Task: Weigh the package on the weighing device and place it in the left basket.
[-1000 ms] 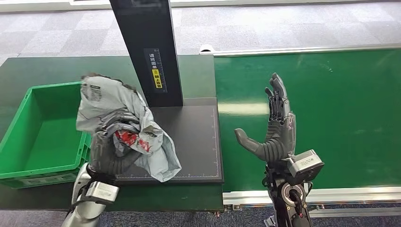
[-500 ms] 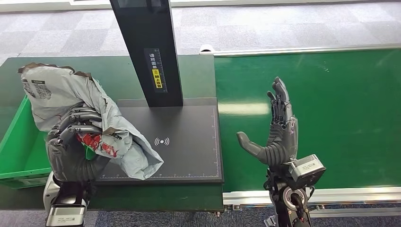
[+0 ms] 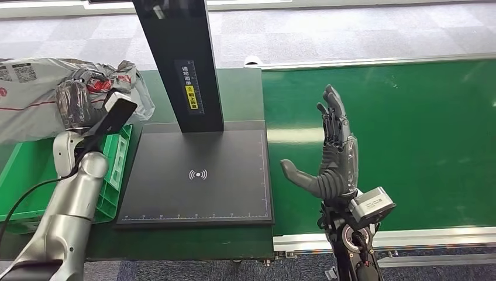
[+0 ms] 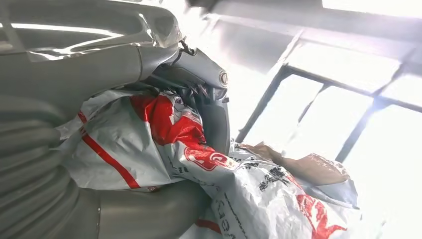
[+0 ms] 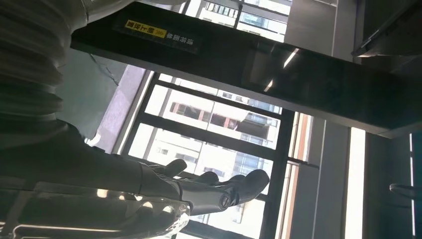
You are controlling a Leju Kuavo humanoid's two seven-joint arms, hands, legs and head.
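Swung off the scale point(image 3: 197, 175), the left hand point(image 3: 75, 102) grips the package point(image 3: 32, 96) over the basket point(image 3: 17, 170); its loose tail may drape the rim, while the right hand point(image 3: 334, 158) stays spread.

- Package point(image 3: 35, 99) cut off at the frame edge beyond left hand point(image 3: 76, 102).
- Left hand's fingers buried in package folds.
- Basket point(image 3: 114, 170) largely hidden behind left arm.

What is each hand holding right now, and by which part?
The left hand grips the grey package by its bunched red-printed end, above the green basket. The right hand holds nothing, fingers spread.
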